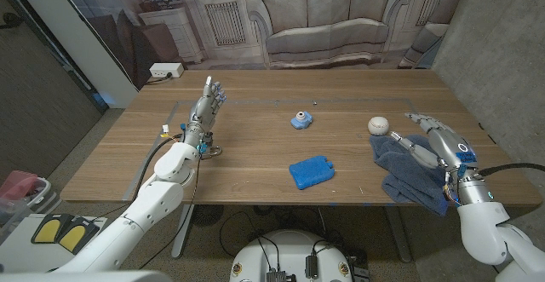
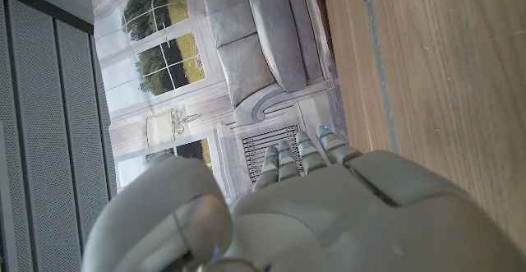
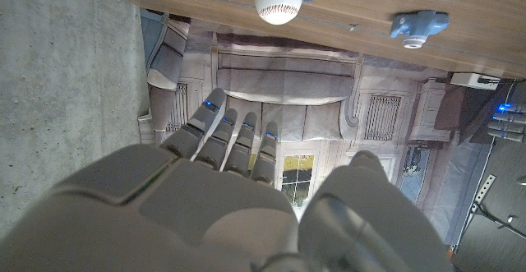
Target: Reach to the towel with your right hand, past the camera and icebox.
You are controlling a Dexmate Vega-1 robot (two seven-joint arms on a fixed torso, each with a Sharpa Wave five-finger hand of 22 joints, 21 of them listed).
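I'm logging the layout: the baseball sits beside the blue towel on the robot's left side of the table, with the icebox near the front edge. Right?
Not quite. The baseball does sit beside the blue towel, but on the robot's right side of the table, by the right hand. The icebox is near the front edge. The head view shows this.

- Left arm (image 1: 149,201), lower left of the head view: smooth white shells, black cable along the forearm, small coloured wires at the wrist.
- Left hand (image 1: 207,103): grey metallic fingers with small blue lights.
- Right hand (image 1: 430,137), at the right edge: grey segmented fingers, a blue mark at the wrist.
- Right arm (image 1: 485,222): white shells, black cable.
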